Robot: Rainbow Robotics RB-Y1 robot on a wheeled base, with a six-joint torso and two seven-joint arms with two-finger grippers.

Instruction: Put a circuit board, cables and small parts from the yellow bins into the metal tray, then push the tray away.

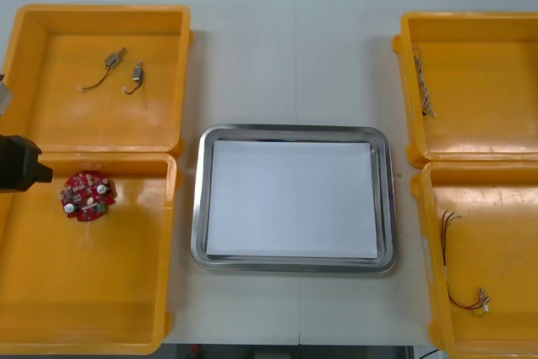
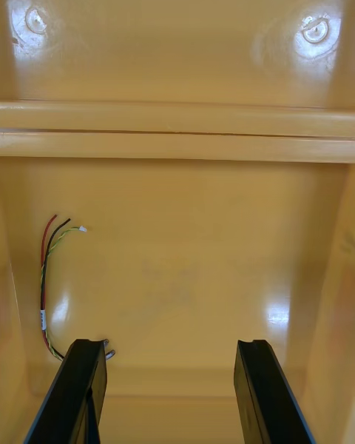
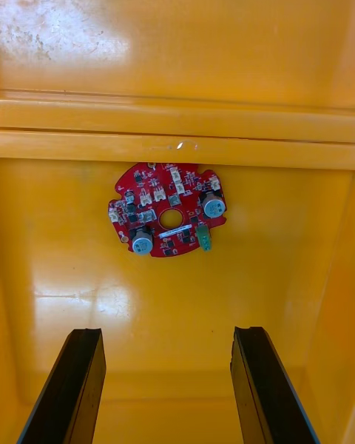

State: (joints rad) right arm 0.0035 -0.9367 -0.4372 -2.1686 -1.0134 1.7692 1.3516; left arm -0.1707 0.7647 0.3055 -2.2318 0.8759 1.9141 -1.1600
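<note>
Nearest hangs the left gripper, fingers apart with nothing between them, over the near left bin on the worktop. Between the bins sits the tray, white inside and holding nothing yet. Dead ahead of that gripper the board lies flat, centred on the gap between its fingers and close to the wall shared with the far bin. Being round, it sets no grasp axis. Over the near right bin the right gripper is also spread, a cable just beside one finger. I judge the left arm nearer the board.
</note>
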